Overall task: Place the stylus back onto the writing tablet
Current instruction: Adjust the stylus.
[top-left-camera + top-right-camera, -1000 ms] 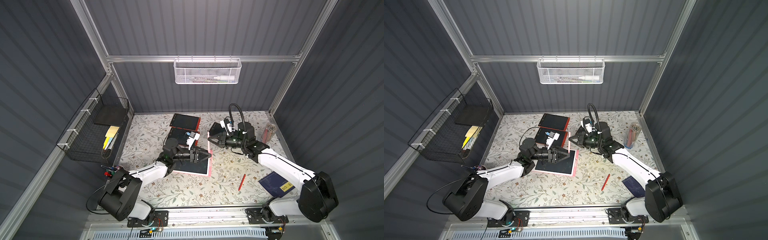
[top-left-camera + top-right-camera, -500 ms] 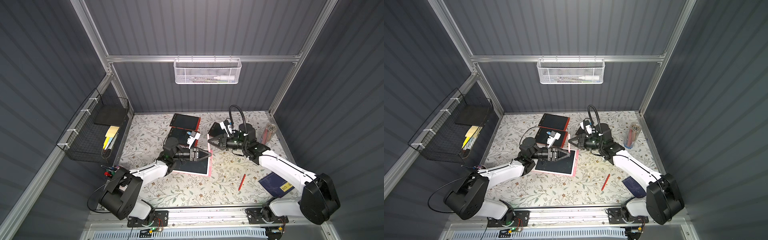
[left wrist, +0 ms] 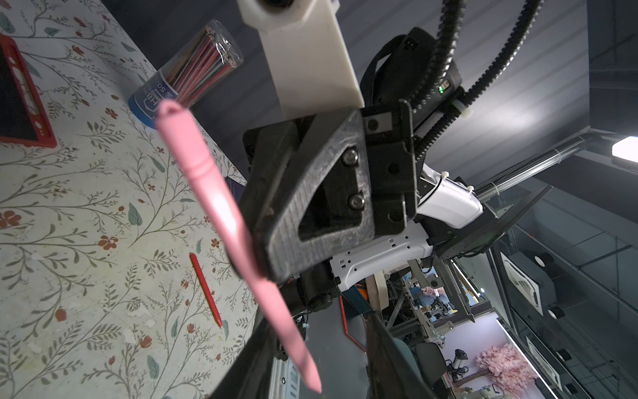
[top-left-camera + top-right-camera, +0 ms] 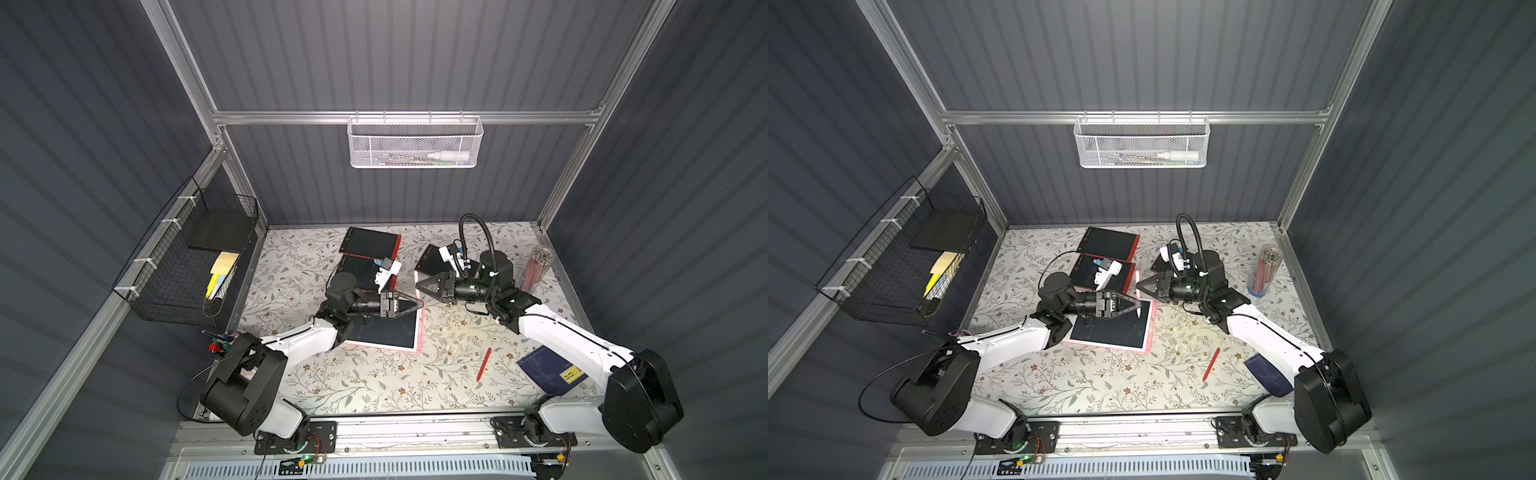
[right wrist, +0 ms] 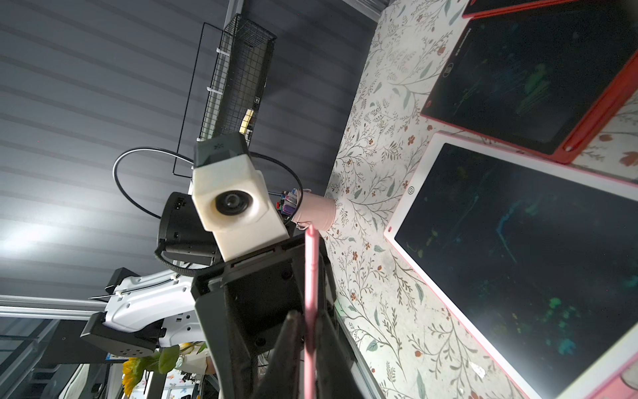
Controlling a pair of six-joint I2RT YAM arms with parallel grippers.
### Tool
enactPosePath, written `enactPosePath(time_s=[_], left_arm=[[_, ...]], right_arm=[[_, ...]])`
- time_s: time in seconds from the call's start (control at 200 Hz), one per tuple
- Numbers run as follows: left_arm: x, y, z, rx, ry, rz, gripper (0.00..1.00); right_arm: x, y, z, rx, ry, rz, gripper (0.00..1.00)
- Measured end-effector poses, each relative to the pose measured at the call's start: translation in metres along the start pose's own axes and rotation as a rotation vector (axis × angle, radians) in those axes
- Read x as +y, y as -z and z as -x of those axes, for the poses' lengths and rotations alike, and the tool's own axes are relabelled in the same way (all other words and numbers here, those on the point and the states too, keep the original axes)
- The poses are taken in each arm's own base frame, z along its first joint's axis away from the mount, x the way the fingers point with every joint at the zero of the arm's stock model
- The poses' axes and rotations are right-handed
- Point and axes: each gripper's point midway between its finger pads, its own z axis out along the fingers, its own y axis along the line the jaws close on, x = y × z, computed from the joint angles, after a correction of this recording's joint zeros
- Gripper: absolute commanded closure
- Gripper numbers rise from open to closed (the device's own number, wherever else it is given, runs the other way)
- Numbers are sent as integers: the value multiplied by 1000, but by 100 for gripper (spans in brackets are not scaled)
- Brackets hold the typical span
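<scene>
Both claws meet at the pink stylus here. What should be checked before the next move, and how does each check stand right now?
1. Hold: right claw shut on the pink stylus: ok.
2. Alignment: pink stylus passes between the jaws of the left claw, per the left wrist view: ok.
3. Takeover: left claw gripping the stylus: not ok, its jaws stand apart.
4. Target: pink tablet lies flat, screen up: ok.
5. Tablet's stylus slot free: cannot tell.
6. Clutter: red pen lies well away from the meeting point: ok.
</scene>
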Motion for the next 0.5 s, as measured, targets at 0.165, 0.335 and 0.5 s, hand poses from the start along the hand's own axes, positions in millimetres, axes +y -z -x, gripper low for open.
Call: enactPosePath(time_s=[0.165, 0.335, 0.5], left_arm=[[0, 0, 1, -3, -1, -6, 64], [1, 0, 2, -7, 4, -9, 72], [1, 0, 3, -11, 7, -10, 79]], right_arm=[[1, 0, 0, -1, 3, 11, 86], [4, 0, 1, -5, 7, 20, 86], [7, 1, 1, -7, 11, 25, 86]])
